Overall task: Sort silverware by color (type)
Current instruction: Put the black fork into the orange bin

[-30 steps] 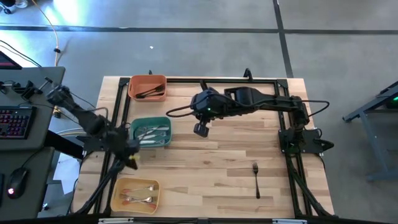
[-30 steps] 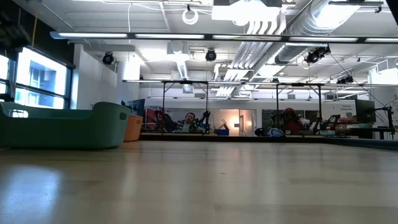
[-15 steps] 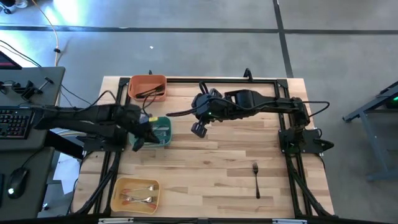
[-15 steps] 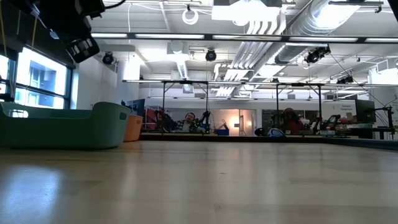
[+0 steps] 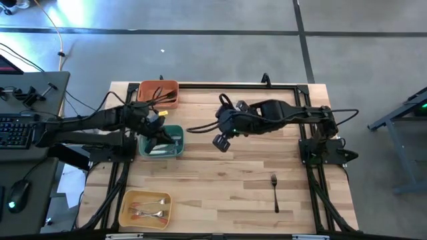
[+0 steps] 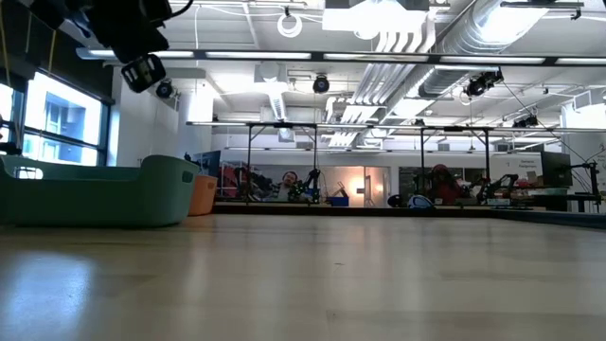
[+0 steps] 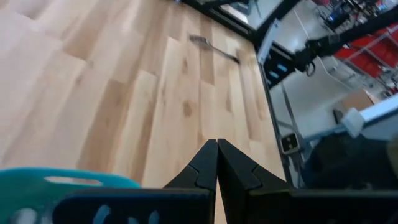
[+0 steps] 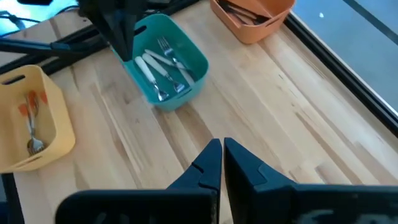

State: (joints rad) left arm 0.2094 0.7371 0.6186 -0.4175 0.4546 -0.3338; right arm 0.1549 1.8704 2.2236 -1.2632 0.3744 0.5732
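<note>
While both tools pressed together, empty — lone black fork (image 5: 274, 191) lengthwise front-to-back, tines toward table's far edge.

Bench (image 8: 261, 106): teal bin (image 8: 186, 53) held white-handled silverware (image 8: 163, 65); yellow bin (image 8: 25, 118), orange-handled pieces (image 8: 29, 115); orange bin (image 8: 255, 15); right gripper (image 8: 222, 149) closed.

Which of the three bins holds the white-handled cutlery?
The teal bin, the middle one. The orange bin holds black pieces, the yellow bin orange-handled ones.
</note>
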